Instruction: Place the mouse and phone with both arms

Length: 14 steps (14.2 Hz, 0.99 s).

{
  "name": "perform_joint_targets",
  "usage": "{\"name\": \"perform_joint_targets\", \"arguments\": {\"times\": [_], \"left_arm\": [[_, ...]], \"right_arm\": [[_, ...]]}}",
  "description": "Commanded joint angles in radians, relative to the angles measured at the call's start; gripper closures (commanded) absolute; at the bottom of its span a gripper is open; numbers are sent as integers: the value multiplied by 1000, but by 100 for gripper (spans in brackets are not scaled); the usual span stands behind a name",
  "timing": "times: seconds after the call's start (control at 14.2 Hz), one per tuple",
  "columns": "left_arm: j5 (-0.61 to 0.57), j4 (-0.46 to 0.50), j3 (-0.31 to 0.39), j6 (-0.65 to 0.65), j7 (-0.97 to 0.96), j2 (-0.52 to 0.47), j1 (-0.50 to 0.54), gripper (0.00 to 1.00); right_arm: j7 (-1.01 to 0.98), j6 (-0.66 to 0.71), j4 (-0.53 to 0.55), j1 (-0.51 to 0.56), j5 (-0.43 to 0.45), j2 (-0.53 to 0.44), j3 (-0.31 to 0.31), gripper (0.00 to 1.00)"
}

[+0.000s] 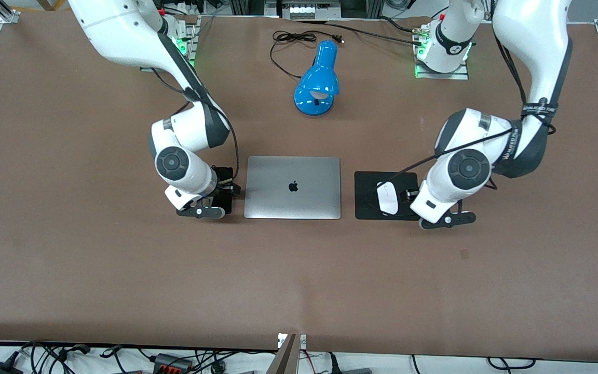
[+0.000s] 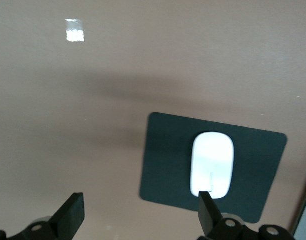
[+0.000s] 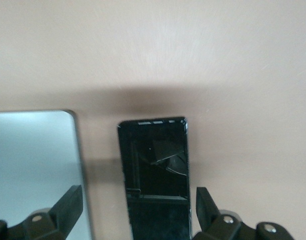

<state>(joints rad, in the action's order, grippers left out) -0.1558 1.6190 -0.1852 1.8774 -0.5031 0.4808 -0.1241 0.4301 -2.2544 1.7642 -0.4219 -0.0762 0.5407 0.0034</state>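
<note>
The white mouse [image 1: 387, 197] [image 2: 212, 164] lies on a rectangular black mat [image 1: 369, 195] [image 2: 168, 165] toward the left arm's end of the table. My left gripper [image 1: 408, 196] [image 2: 141, 215] hangs open well above the mat, and the mouse is not between its fingers. The black phone [image 1: 226, 204] [image 3: 155, 170] lies flat on the table beside the closed silver laptop [image 1: 293, 187] [image 3: 33, 165], toward the right arm's end. My right gripper [image 1: 223, 195] [image 3: 138, 207] is open over the phone. One finger stands off each long side of the phone, with a gap on both sides.
A blue desk lamp [image 1: 317, 83] stands farther from the front camera than the laptop, its black cord [image 1: 288, 39] coiled near the arm bases. Bare brown tabletop [image 1: 299, 280] spreads nearer the camera.
</note>
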Motion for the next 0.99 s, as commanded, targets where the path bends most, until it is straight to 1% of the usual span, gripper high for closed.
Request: {"name": "perform_joint_targets", "arguments": {"times": [0.0,0.14,0.28,0.35,0.42,0.64,0.71,0.78,0.85,0.92], "left_arm": [[-19,-135,-5,-154,147,-8,44,0],[-19,-207,-5,-222,172,-10,75,0],[-21,-255,-5,-256,172,-11,95,0],[-21,-281,-5,-262,172,-13,101,0],[-19,-304,-5,-291,172,-13,113,0],[1,-370,-22,-408,202,-14,178,0],[5,-375,-19,-414,224,-37,185,0],[43,-375,-8,-412,251,-62,193,0],[111,-373,6,-409,277,-83,217,0],[174,-348,39,-393,313,-132,230,0]], "right_arm": [[-8,105,-41,24,1,-96,-5,0],[-8,208,-129,44,6,-119,-5,0],[-25,326,-243,78,6,-123,-5,0],[-63,366,-299,100,6,-122,-5,0],[-97,387,-327,118,10,-122,-5,0],[-116,432,-344,163,68,-160,-5,0],[-116,443,-345,176,70,-180,-5,0],[-116,458,-345,187,69,-205,-5,0],[-117,469,-345,195,65,-212,-8,0],[-119,486,-348,213,65,-214,-9,0]]}}
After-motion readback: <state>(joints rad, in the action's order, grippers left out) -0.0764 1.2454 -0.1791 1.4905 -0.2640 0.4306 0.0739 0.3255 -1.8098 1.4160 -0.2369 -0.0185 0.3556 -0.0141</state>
